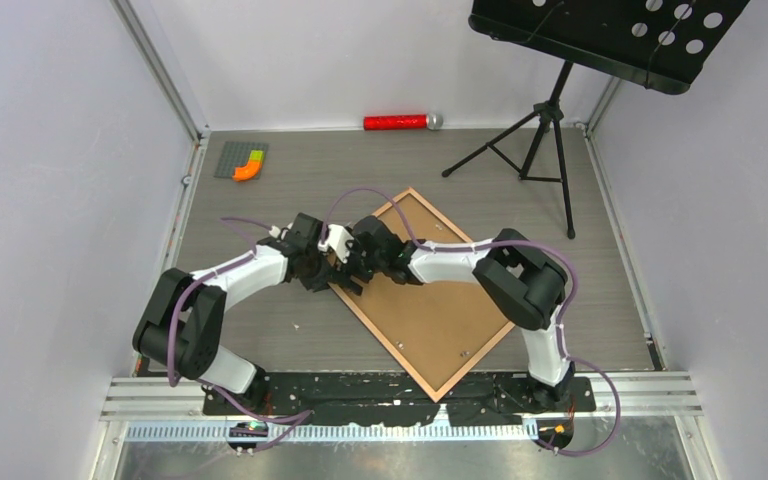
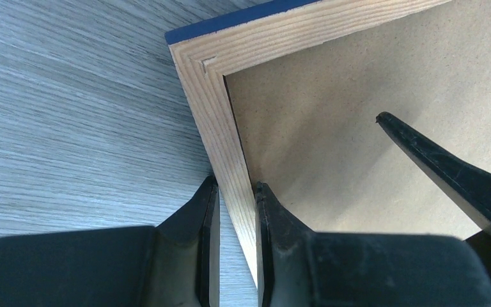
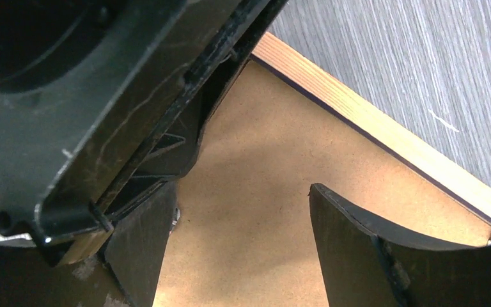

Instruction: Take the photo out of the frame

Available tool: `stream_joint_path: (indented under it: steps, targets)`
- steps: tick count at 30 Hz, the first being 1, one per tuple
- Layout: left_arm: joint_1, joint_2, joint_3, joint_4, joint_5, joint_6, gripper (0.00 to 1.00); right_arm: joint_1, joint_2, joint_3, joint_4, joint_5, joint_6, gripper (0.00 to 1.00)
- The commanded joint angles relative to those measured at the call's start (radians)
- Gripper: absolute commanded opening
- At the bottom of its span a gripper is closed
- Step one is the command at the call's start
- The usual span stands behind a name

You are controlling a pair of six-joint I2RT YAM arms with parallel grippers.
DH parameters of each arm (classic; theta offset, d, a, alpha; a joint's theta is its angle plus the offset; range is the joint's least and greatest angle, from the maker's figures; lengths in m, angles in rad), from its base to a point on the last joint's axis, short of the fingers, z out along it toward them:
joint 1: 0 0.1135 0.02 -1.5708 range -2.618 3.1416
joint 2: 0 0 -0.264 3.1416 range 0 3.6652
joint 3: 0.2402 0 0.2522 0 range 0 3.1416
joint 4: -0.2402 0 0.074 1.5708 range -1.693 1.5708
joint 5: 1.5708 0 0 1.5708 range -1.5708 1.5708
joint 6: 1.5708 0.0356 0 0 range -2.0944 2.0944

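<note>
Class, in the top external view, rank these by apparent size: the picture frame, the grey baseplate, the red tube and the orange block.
1. frame
2. grey baseplate
3. red tube, longer than the baseplate but covering less area
4. orange block

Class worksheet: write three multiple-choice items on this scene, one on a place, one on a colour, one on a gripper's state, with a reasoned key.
1. Where does the red tube lie? A) on the frame B) at the far edge of the table C) at its near edge
2. What colour is the backing board? A) white B) green C) brown
3. What is the left gripper doing? A) clamping the frame's rail B) hanging open C) holding the tube
Key: 1 B, seen along the far edge from above; 2 C, plain brown fills the frame; 3 A, its fingers pinch the rail.
</note>
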Motion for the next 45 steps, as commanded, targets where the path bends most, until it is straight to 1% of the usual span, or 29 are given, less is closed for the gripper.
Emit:
stream_joint_path:
  steps: [1,5,7,8,10,11,12,13,15,16,17,19,20,21,24,27,28,29,31,33,37,41,43,45]
  targets:
    - [-0.039,0.047,-0.065,-0.173,0.113,0.067,0.12,0.009,0.059,-0.021,0.034,0.155,0.123,0.81]
    - [-0.039,0.019,-0.076,-0.195,0.097,0.060,0.11,-0.024,0.010,-0.058,0.087,0.179,0.254,0.83]
    - [-0.039,-0.010,-0.075,-0.204,0.093,0.067,0.11,-0.050,-0.051,-0.103,0.131,0.178,0.321,0.86]
    - [-0.039,-0.028,-0.070,-0.211,0.092,0.072,0.11,-0.073,-0.105,-0.142,0.147,0.178,0.341,0.87]
    - [-0.039,-0.078,-0.062,-0.224,0.090,0.083,0.13,-0.122,-0.196,-0.194,0.197,0.180,0.475,0.89]
    - [-0.039,-0.105,-0.054,-0.233,0.087,0.087,0.14,-0.141,-0.261,-0.212,0.204,0.178,0.513,0.89]
    - [-0.039,-0.132,-0.050,-0.240,0.085,0.093,0.15,-0.182,-0.293,-0.252,0.223,0.169,0.575,0.90]
    - [-0.039,-0.162,-0.041,-0.250,0.082,0.099,0.18,-0.202,-0.359,-0.296,0.233,0.162,0.599,0.92]
    - [-0.039,-0.217,-0.018,-0.274,0.067,0.119,0.25,-0.243,-0.455,-0.336,0.236,0.163,0.640,0.93]
    - [-0.039,-0.238,-0.001,-0.291,0.054,0.130,0.30,-0.261,-0.485,-0.367,0.206,0.180,0.645,0.95]
    - [-0.039,-0.257,0.019,-0.309,0.037,0.145,0.37,-0.266,-0.550,-0.382,0.185,0.210,0.648,0.95]
    - [-0.039,-0.279,0.063,-0.345,0.020,0.185,0.52,-0.282,-0.637,-0.425,0.110,0.317,0.666,0.99]
    - [-0.037,-0.284,0.084,-0.355,-0.015,0.207,0.58,-0.297,-0.666,-0.453,0.044,0.346,0.690,0.99]
    - [-0.033,-0.284,0.099,-0.356,-0.031,0.224,0.60,-0.311,-0.720,-0.481,0.006,0.393,0.707,0.99]
    - [0.007,-0.254,0.144,-0.369,-0.035,0.278,0.62,-0.332,-0.819,-0.532,-0.191,0.491,0.786,0.99]
    - [0.067,-0.195,0.177,-0.333,-0.006,0.340,0.69,-0.339,-0.939,-0.591,-0.399,0.584,0.902,0.97]
    - [0.093,-0.168,0.193,-0.318,0.006,0.359,0.70,-0.341,-0.980,-0.604,-0.440,0.598,0.930,0.96]
    - [0.121,-0.136,0.212,-0.306,0.046,0.384,0.70,-0.343,-0.999,-0.628,-0.519,0.631,1.001,0.96]
    - [0.159,-0.066,0.265,-0.290,0.074,0.415,0.71,-0.345,-1.049,-0.668,-0.609,0.659,1.099,0.96]
    - [0.175,0.005,0.310,-0.284,0.090,0.443,0.71,-0.345,-1.086,-0.713,-0.645,0.658,1.172,0.96]
    - [0.186,0.137,0.356,-0.258,0.103,0.471,0.70,-0.348,-1.099,-0.795,-0.620,0.612,1.266,0.96]
    - [0.197,0.242,0.365,-0.234,0.188,0.476,0.64,-0.347,-1.043,-0.829,-0.556,0.584,1.279,1.00]
    - [0.197,0.252,0.347,-0.222,0.205,0.472,0.60,-0.349,-0.999,-0.833,-0.511,0.587,1.257,0.94]
    - [0.197,0.244,0.315,-0.213,0.201,0.469,0.54,-0.356,-0.926,-0.828,-0.463,0.583,1.222,0.86]
